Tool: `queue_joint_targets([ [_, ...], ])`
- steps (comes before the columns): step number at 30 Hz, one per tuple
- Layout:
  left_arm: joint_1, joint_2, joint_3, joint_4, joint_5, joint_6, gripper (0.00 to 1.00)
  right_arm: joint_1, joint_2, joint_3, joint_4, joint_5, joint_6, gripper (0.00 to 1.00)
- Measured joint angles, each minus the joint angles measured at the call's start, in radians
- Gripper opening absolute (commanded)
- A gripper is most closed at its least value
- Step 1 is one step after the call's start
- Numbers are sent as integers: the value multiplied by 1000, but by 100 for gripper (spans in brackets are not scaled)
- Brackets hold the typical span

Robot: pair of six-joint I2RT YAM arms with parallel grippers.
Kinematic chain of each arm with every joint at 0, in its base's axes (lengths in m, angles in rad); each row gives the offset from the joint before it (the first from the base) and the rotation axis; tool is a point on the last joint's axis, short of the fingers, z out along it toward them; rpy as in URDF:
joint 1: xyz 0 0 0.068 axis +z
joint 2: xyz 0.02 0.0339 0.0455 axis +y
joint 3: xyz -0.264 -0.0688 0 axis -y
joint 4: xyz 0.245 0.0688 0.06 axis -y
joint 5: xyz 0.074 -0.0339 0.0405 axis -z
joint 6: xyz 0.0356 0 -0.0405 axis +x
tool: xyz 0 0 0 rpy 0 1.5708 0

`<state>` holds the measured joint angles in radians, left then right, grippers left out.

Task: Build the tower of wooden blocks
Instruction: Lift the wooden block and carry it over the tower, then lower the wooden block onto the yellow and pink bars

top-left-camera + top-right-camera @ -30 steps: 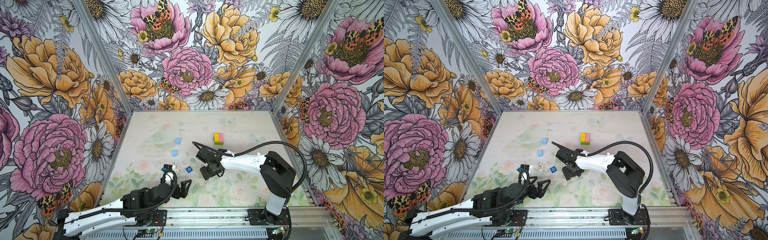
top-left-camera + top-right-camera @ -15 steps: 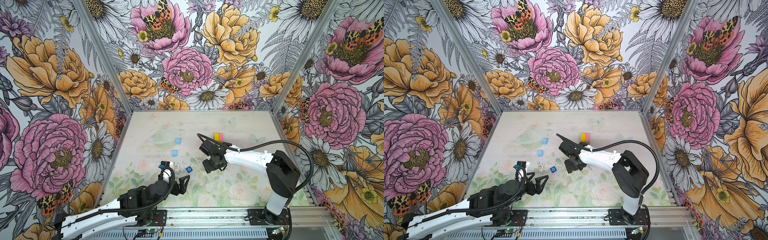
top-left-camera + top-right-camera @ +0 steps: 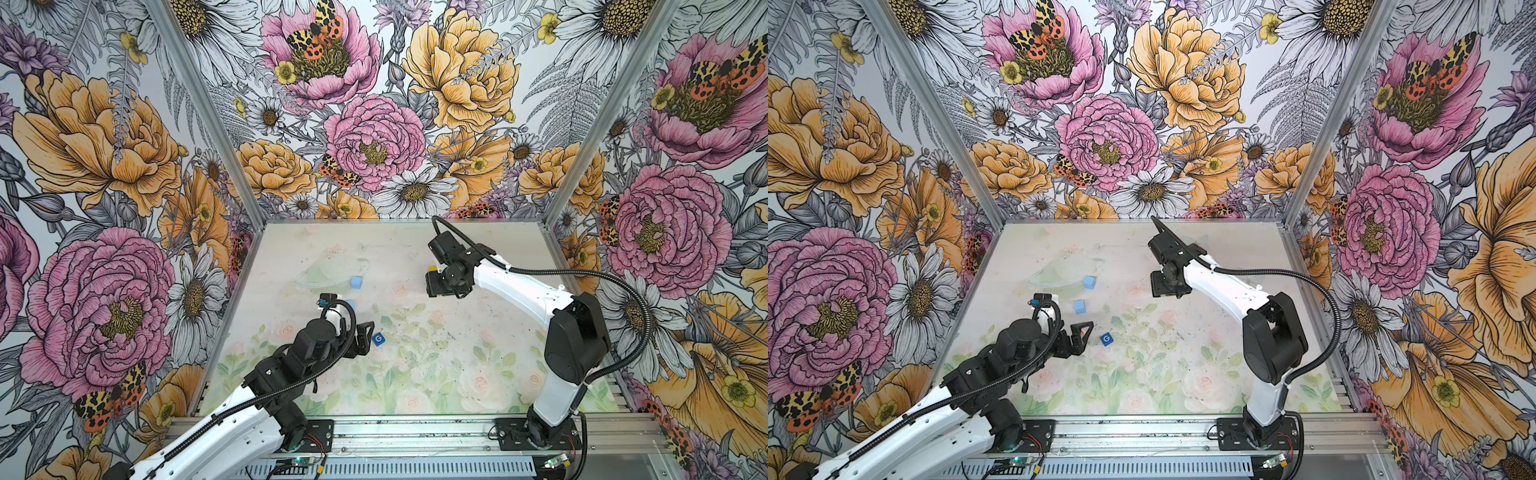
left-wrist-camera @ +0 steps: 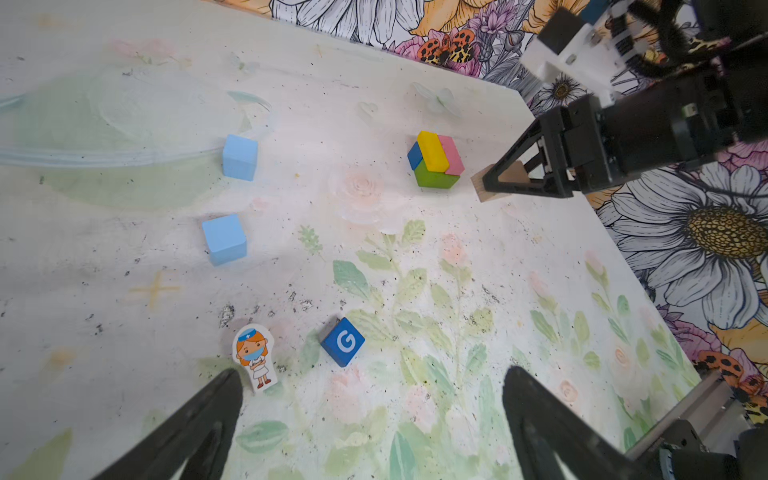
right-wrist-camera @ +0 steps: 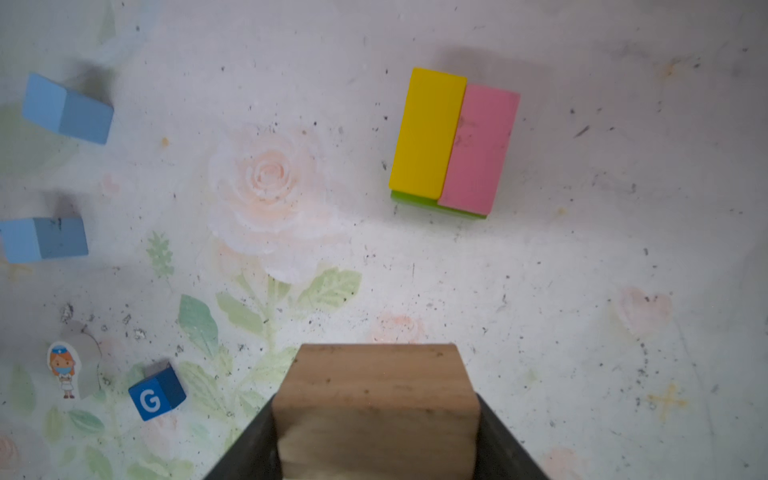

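Note:
The wood block tower (image 4: 436, 160) stands at the back right of the table: a yellow brick (image 5: 428, 133) and a pink brick (image 5: 478, 147) lie side by side on a green brick (image 5: 436, 205) and a dark blue one. In a top view only a yellow corner (image 3: 432, 269) shows past my right gripper (image 3: 440, 284). That gripper (image 5: 376, 415) is shut on a plain tan block (image 5: 376, 390), held close beside the tower (image 4: 492, 187). My left gripper (image 4: 370, 386) is open near the white toy figure (image 4: 254, 357). Two light blue cubes (image 4: 240, 157) (image 4: 224, 239) lie left of the tower.
A small dark blue cube marked G (image 4: 343, 341) (image 3: 377, 339) lies next to the figure. A pale green shape is printed on the table covering by the light blue cubes (image 3: 1089, 282) (image 3: 1079, 306). Flowered walls close the table on three sides.
My right gripper has carried the tan block away from the table's middle toward the back, up to the tower. My left gripper has moved forward toward the figure, still open.

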<state>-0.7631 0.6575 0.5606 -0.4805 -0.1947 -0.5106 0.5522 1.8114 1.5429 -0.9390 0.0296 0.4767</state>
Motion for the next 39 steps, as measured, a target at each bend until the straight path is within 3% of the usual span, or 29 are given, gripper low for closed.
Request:
queue_joint_targets([
  [7, 42, 164, 86, 69, 84, 78, 99, -72, 163, 166, -24, 1, 4, 49],
  [16, 103, 276, 109, 137, 154, 126, 99, -106, 301, 332, -77, -4, 3, 49],
  [25, 150, 305, 116, 150, 197, 145, 99, -113, 346, 431, -110, -9, 3, 49],
  [39, 158, 297, 116, 172, 212, 145, 99, -115, 361, 439, -146, -9, 4, 49],
])
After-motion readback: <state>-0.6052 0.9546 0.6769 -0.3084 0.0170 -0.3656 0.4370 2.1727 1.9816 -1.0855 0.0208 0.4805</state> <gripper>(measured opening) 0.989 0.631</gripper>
